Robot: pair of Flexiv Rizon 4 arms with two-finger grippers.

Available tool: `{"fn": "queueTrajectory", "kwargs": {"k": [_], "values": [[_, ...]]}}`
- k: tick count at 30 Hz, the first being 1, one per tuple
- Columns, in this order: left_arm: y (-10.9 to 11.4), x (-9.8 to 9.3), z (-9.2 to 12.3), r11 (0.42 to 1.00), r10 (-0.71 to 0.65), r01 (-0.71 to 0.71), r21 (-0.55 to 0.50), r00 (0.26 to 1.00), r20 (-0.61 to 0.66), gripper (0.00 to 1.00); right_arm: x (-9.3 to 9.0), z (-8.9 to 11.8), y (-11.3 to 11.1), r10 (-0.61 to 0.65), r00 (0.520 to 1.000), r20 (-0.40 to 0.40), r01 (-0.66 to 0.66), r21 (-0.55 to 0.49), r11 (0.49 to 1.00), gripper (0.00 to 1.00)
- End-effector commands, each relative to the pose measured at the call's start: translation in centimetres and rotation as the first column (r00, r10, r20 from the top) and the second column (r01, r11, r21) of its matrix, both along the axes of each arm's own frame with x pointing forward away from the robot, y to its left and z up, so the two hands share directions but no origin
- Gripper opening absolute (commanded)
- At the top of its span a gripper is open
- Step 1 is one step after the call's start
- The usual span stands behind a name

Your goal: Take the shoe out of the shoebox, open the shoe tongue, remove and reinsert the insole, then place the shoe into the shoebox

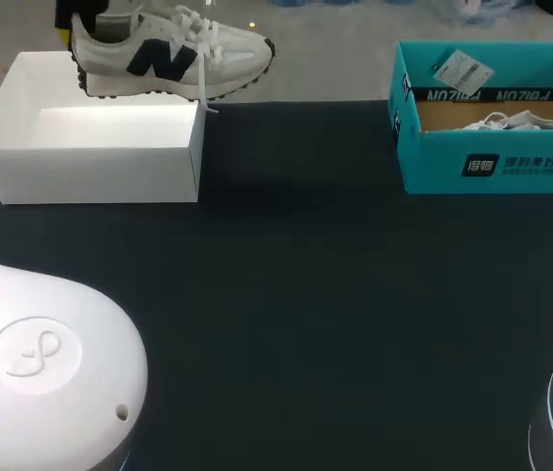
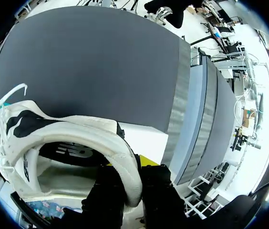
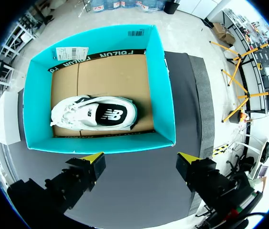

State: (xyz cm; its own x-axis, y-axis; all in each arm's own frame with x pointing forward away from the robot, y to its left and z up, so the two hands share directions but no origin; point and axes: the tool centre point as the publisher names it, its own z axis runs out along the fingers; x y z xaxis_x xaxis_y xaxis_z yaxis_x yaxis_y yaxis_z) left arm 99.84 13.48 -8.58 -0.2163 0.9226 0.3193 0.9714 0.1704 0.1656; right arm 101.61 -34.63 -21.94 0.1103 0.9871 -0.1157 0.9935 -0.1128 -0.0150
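One shoe (image 1: pixel 174 54), likely light and floppy, hangs pinched at its firmer heel collar by the left end effector (image 2: pixel 133 187)

- Shoe (image 1: pixel 169 54): off-white upper and laces, dark navy side mark, white sole edged with black studs.
- Shoebox (image 1: pixel 90 147): plain white, inside and out.
- Teal box (image 1: pixel 492 147): teal walls, brown cardboard floor.
- Band (image 3: pixel 96 55) on the teal box's inner wall: black with white print.
- Tag (image 1: pixel 461 71): white with dark print.
- Second shoe (image 3: pixel 94 114): white upper, black insole bearing a white mark.
- Table (image 1: pixel 306 294): uniform dark charcoal.
- Right gripper (image 3: pixel 139 164): black fingers, yellow tips.
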Motion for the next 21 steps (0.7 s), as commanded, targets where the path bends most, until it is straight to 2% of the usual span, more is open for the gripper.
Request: {"fn": "queueTrajectory", "kwargs": {"k": [1, 14, 18, 21], "values": [[0.3, -0.7, 0.0, 0.997, -0.069, 0.062, 0.040, 0.980, 0.185, 0.00, -0.1, 0.0, 0.0, 0.000, 1.000, 0.004, 0.000, -0.001, 1.000, 1.00], [0.3, -0.7, 0.0, 0.997, -0.069, 0.062, 0.040, 0.980, 0.185, 0.00, -0.1, 0.0, 0.0, 0.000, 1.000, 0.004, 0.000, -0.001, 1.000, 1.00], [-2.1, -3.1, -0.4, 0.998, -0.062, 0.058, 0.034, 0.990, 0.129, 0.00, -0.1, 0.0, 0.0, 0.000, 1.000, 0.004, 0.000, -0.001, 1.000, 1.00], [-3.8, -5.2, -0.6, 0.995, -0.088, 0.093, -0.031, 0.988, 0.130, 0.00, -0.1, 0.0, 0.0, 0.000, 1.000, 0.004, 0.000, -0.001, 1.000, 1.00]]}}
